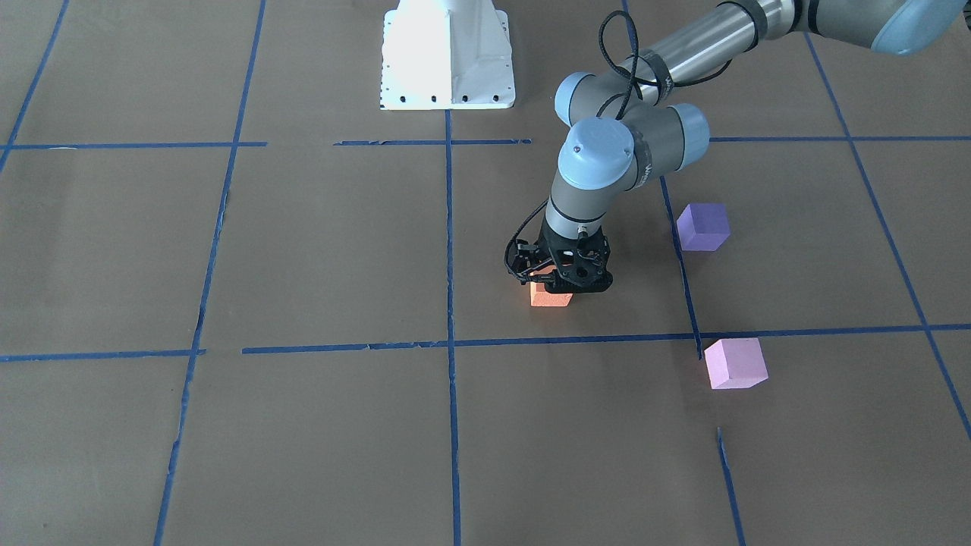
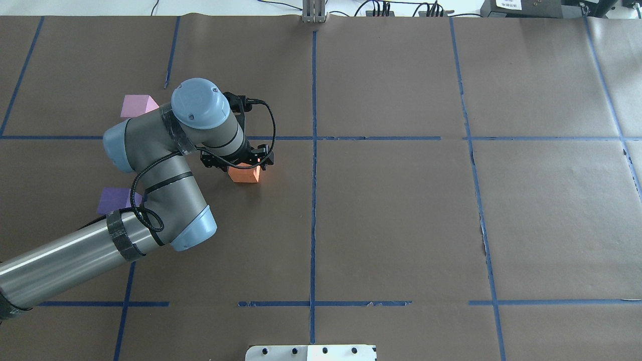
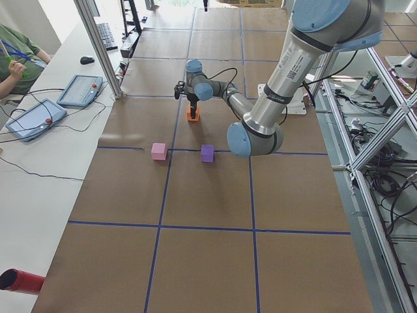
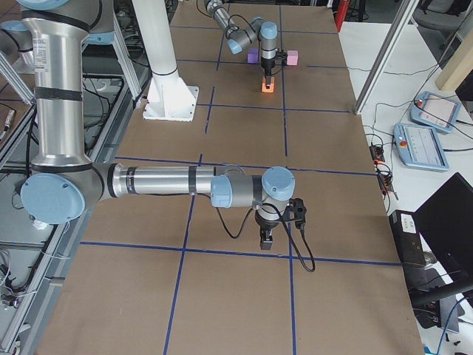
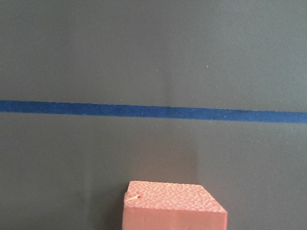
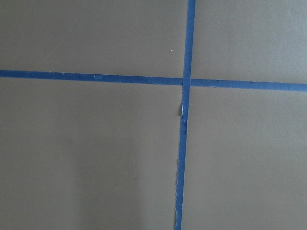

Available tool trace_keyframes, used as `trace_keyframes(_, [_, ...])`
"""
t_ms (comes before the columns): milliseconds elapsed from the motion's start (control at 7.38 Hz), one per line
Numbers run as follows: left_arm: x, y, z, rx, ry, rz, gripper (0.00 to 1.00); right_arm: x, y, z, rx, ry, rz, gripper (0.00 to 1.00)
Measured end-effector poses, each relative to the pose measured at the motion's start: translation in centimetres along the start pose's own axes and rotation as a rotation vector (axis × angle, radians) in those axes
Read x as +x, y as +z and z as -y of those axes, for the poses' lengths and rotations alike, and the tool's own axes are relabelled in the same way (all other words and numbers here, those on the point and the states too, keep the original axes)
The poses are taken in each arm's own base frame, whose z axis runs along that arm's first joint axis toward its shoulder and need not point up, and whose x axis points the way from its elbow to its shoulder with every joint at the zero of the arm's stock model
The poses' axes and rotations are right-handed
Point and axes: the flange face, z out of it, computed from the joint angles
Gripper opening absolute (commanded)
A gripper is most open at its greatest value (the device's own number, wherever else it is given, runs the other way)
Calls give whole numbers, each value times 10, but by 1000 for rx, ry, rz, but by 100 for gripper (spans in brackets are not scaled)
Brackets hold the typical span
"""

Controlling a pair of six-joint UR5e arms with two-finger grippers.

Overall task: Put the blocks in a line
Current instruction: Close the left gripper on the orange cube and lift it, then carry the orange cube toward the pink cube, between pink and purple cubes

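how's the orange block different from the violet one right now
Colour: the orange block is orange, the violet block violet-blue.
Contact: the left gripper sits right over the orange block, whether clamped I cannot tell; the violet block stands free.
Place: the orange block lies nearer the centre tape line, the violet block farther toward the robot's left.
Shared: both are small cubes of about equal size.

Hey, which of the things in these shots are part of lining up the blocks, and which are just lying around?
Part of the job:
orange block
violet-blue block
pink block
left gripper, down over the orange block

Just lying about:
control tablets on the side bench
computer mouse on the same bench
red tube at the bench's near end
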Motion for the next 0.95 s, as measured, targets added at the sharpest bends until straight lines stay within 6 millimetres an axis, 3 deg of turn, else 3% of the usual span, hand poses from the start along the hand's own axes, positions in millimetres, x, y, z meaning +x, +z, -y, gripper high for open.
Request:
trace_keyframes(135, [0, 2, -2, 2, 2, 3, 0, 0, 0, 0, 0, 0, 0, 100])
trace_keyframes(406, [3, -12, -1, 14, 7, -10, 0, 0, 0, 0, 0, 0, 0, 100])
trace_keyframes(677, [1, -69, 2, 36, -6, -18, 0, 0, 0, 0, 0, 0, -1, 100])
trace_keyframes(948, [-25, -116, 2, 31, -4, -11, 0, 0, 0, 0, 0, 0, 0, 100])
